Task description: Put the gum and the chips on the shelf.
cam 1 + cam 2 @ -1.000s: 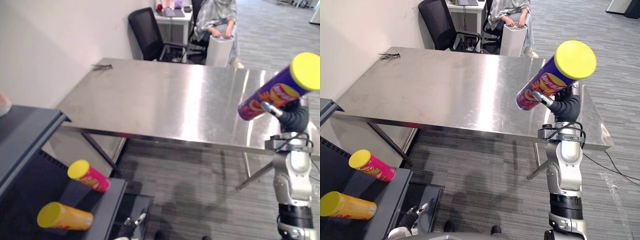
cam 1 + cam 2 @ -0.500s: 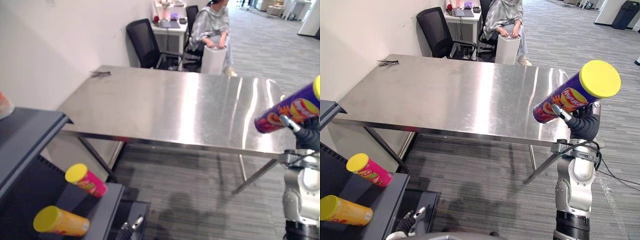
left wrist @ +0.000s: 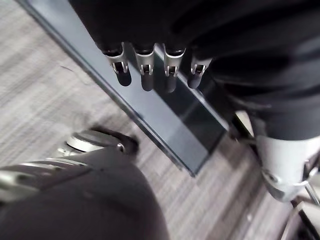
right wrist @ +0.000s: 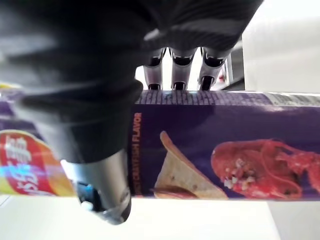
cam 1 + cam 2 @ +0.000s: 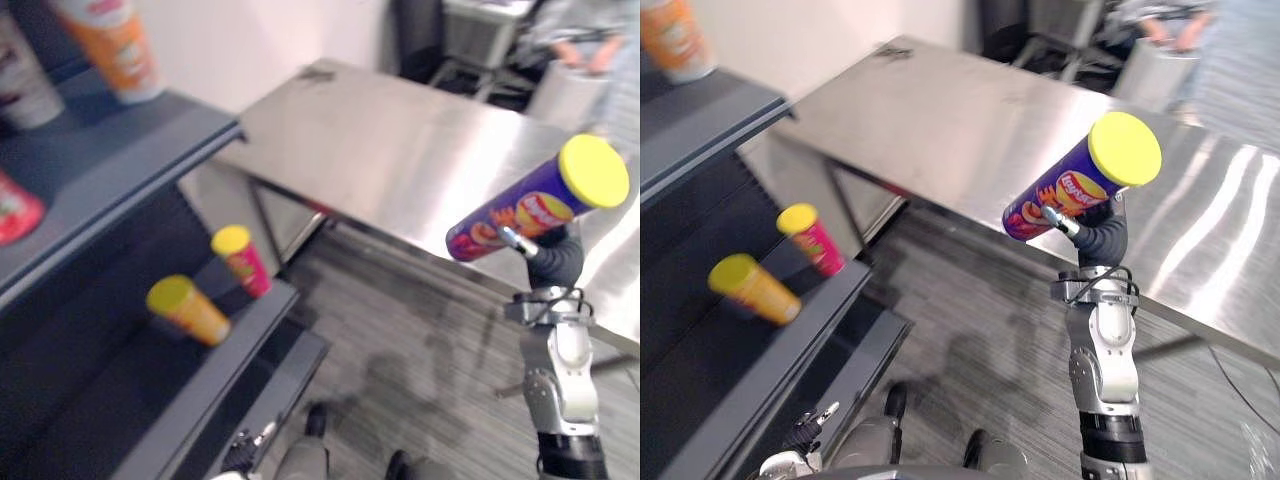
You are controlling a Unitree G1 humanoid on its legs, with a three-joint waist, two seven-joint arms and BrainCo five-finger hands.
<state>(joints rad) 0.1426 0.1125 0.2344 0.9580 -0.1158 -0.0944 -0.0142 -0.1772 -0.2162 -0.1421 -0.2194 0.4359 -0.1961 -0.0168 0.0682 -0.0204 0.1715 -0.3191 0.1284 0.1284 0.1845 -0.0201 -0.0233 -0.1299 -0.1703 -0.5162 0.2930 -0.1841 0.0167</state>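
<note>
Purple chips can point(image 5: 535, 212), yellow-lidded and tilted, sits clasped in the right hand point(image 5: 1100, 238), held up at the right by the steel table point(image 5: 400, 150), well apart from the shelf point(image 5: 130, 160) on the left. Shelving it remains to be done, and whether the gum is shelved I cannot tell. The left hand point(image 3: 145, 70) hangs low with its fingers relaxed.

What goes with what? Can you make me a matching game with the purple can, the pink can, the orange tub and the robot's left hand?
Things:
1. purple can
2. pink can
3. orange tub
4. left hand

Places:
A. on the top shelf
B. low down, open, holding nothing
C. held in the right hand
D. on the lower shelf

Pairs: 1-C, 2-D, 3-A, 4-B
</note>
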